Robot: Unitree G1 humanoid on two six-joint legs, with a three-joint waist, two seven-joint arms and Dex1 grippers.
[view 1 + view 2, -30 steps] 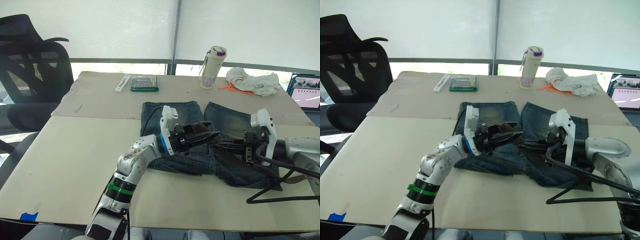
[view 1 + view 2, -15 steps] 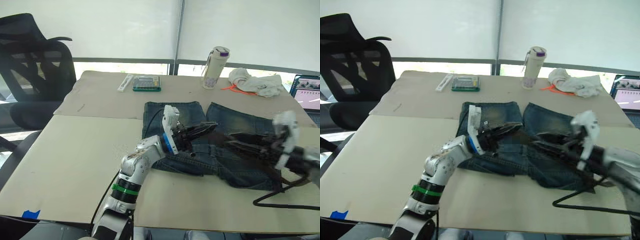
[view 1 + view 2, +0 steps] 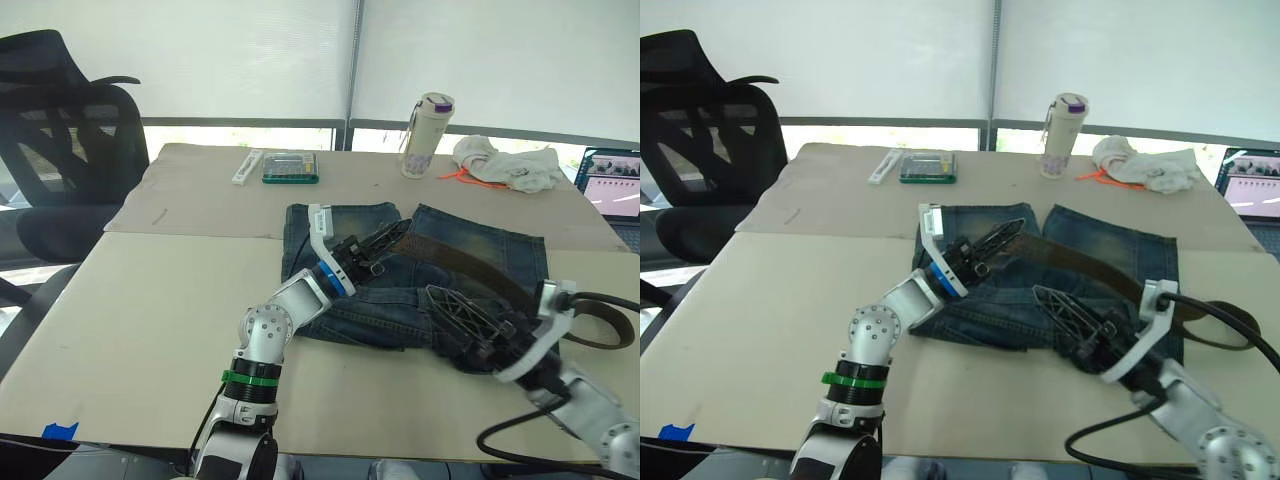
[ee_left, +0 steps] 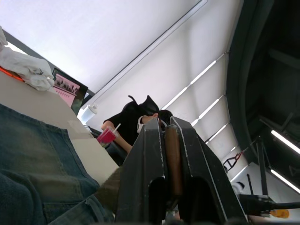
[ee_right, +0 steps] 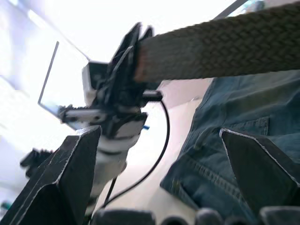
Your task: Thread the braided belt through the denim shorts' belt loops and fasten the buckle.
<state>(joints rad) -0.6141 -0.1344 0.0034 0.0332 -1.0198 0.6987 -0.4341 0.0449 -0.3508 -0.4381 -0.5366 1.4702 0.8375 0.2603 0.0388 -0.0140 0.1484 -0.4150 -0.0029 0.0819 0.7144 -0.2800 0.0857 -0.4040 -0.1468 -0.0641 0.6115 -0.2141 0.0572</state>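
From the head views, the left gripper [image 3: 385, 243] has its jaws pinched on the tip of the braided belt [image 3: 470, 268], which runs slack from there across the denim shorts [image 3: 440, 310] toward the right gripper [image 3: 470, 325], whose jaws stand wide and empty. The left wrist view shows the strap clamped edge-on between the jaws. In the right wrist view, the weave looks soft and floppy, probably best gripped near its free end.
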